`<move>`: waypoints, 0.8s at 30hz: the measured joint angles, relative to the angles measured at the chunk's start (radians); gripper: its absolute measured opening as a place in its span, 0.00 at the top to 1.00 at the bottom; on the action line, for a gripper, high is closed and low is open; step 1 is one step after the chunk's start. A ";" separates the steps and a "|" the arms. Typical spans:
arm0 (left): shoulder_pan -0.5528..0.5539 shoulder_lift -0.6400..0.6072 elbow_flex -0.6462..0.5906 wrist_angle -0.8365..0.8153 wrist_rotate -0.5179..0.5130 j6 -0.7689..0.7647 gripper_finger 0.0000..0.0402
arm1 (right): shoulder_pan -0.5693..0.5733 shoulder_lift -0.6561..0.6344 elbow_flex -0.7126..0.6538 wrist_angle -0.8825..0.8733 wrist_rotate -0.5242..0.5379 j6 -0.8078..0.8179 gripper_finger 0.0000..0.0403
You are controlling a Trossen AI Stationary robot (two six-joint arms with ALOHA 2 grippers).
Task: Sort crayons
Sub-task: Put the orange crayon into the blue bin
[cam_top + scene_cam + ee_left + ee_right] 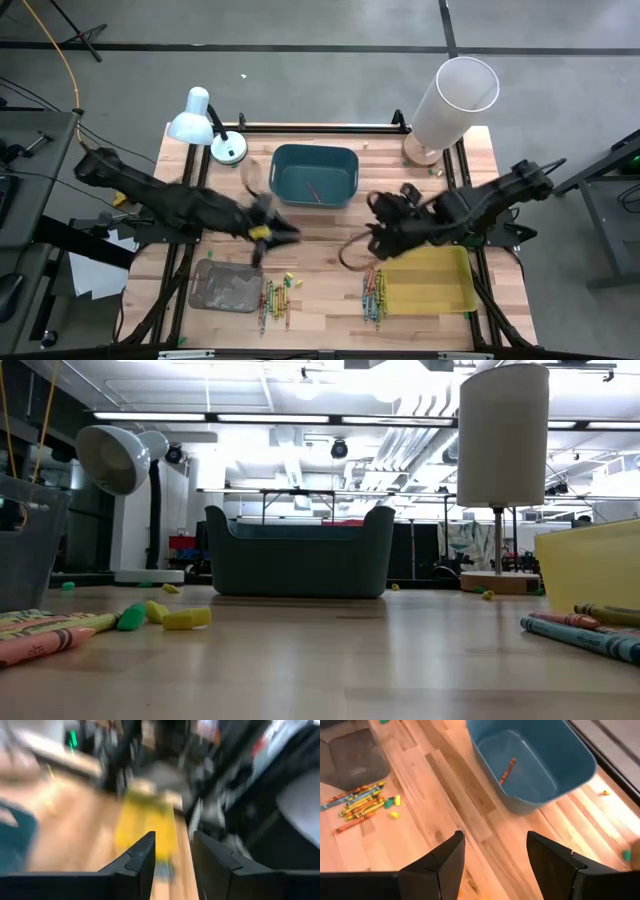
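Crayons lie in two heaps on the wooden table: one (272,298) beside a grey tray (225,285), another (374,292) beside a yellow tray (425,280). One orange crayon (507,770) lies on the floor of the blue bin (345,160). My left gripper (290,232) hangs over the table's middle, left of centre and pointing toward the yellow tray. Its fingers (145,855) stand apart with nothing showing between them. My right gripper (495,837) is open above the table, right of the middle (375,235), and looks down at the bin.
A white desk lamp (200,120) and a tall white cylinder on a wooden foot (455,95) stand at the far edge. Small yellow and green bits (185,618) lie loose near the left heap. Bare wood stretches between the two heaps.
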 joint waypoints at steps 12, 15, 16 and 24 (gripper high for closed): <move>-0.219 0.510 0.474 -0.774 0.146 -0.509 0.70 | 0.106 0.002 0.000 -0.137 0.048 0.152 0.49; -0.263 0.606 0.530 -0.740 0.149 -0.780 0.70 | 0.106 0.002 0.000 -0.139 0.029 0.145 0.49; -0.275 0.636 0.548 -0.719 0.148 -0.851 0.70 | 0.106 0.002 0.000 -0.138 0.024 0.139 0.49; -0.299 0.854 0.694 -0.729 0.101 -1.112 0.72 | 0.105 0.002 0.000 -0.143 0.022 0.069 0.49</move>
